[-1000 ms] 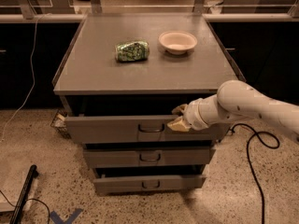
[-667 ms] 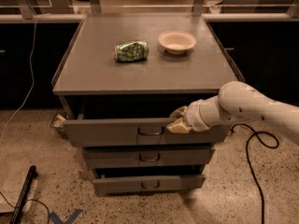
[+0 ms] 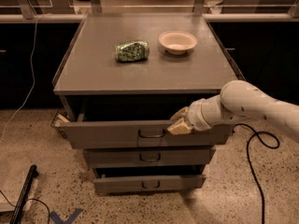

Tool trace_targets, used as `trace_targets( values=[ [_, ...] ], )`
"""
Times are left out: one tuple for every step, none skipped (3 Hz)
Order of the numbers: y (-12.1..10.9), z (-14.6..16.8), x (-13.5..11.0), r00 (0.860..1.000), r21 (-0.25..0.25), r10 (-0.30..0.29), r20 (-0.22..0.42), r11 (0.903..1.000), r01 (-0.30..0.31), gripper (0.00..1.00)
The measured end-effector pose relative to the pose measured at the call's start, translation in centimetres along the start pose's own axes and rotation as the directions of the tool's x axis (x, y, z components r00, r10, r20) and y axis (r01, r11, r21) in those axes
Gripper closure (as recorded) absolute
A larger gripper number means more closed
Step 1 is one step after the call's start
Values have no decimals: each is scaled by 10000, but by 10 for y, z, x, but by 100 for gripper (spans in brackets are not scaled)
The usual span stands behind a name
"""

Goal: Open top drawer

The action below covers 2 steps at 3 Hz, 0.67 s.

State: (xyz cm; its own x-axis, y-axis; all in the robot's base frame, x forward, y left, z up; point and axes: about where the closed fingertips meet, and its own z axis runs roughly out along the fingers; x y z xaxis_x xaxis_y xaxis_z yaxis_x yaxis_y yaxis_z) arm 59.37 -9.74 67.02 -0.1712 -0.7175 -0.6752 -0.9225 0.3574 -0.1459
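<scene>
The top drawer [image 3: 112, 134] is the widest grey metal drawer of the cabinet. It stands pulled out some way, with a dark gap above its front. Its small dark loop handle [image 3: 151, 134] sits at the middle of the front. My gripper [image 3: 180, 123] comes in from the right on a white arm [image 3: 247, 104]. Its tan fingers [image 3: 179, 127] rest at the drawer's upper front edge, just right of the handle. The drawer's inside is hidden in shadow.
Two narrower grey drawers [image 3: 149, 157] [image 3: 148, 183] sit below, the lowest also slightly out. On the cabinet top [image 3: 93, 73] lie a green crumpled bag [image 3: 132, 51] and a pale bowl [image 3: 177, 41]. A black cable [image 3: 254, 162] runs on the floor at right; a dark rod [image 3: 23, 197] lies at left.
The top drawer has slid further out toward the camera, and my gripper has moved with its front edge.
</scene>
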Motion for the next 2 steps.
trace_targets(
  values=[
    [0,0,0,10000,-1,0,0,10000,0,87],
    [0,0,0,10000,-1,0,0,10000,0,63]
  ],
)
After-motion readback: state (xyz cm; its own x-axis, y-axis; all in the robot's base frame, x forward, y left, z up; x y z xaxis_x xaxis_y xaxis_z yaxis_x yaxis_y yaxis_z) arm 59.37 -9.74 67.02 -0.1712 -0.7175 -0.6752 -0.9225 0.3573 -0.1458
